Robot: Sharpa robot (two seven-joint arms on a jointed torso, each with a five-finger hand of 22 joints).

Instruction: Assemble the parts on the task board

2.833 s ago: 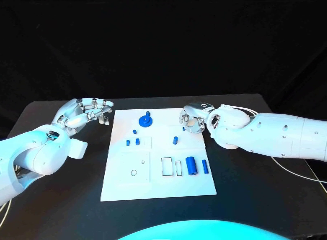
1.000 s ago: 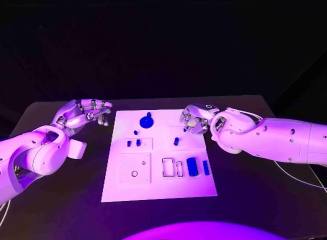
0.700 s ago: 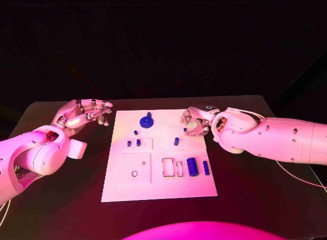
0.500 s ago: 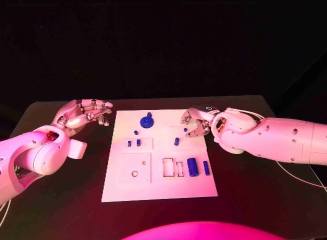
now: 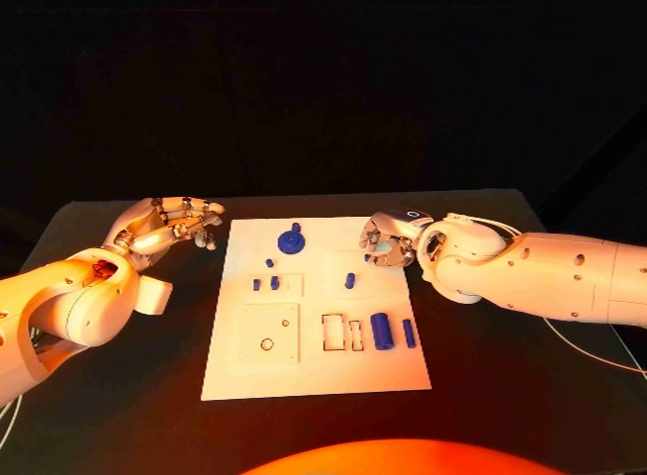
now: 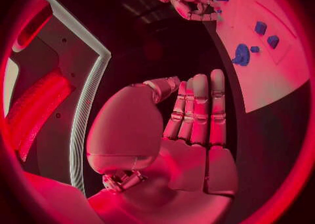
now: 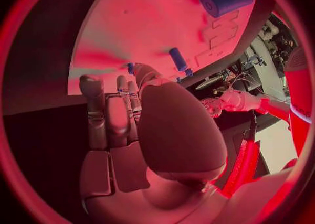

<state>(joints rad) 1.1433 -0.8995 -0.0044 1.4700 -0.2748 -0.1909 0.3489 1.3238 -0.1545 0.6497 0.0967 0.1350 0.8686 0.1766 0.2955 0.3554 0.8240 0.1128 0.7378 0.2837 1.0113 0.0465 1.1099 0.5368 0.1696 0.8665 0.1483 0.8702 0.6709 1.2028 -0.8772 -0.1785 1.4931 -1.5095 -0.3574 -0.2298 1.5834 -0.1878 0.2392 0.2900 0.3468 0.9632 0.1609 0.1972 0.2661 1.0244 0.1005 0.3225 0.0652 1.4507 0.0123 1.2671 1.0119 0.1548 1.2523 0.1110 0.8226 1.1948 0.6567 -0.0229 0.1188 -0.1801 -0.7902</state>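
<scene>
The task board (image 5: 313,327) lies mid-table, blue parts (image 5: 382,331) scattered on it. At ten o'clock off the board, the left hand (image 5: 164,230) hovers, fingers loosely apart, empty. At two o'clock, the right hand (image 5: 388,240) curls over the board's edge; whether it holds anything I cannot tell.

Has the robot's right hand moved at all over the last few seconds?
Barely. The right hand hangs over the task board's right edge as before; at most it has edged slightly toward the far end. The board itself has stayed put.
</scene>
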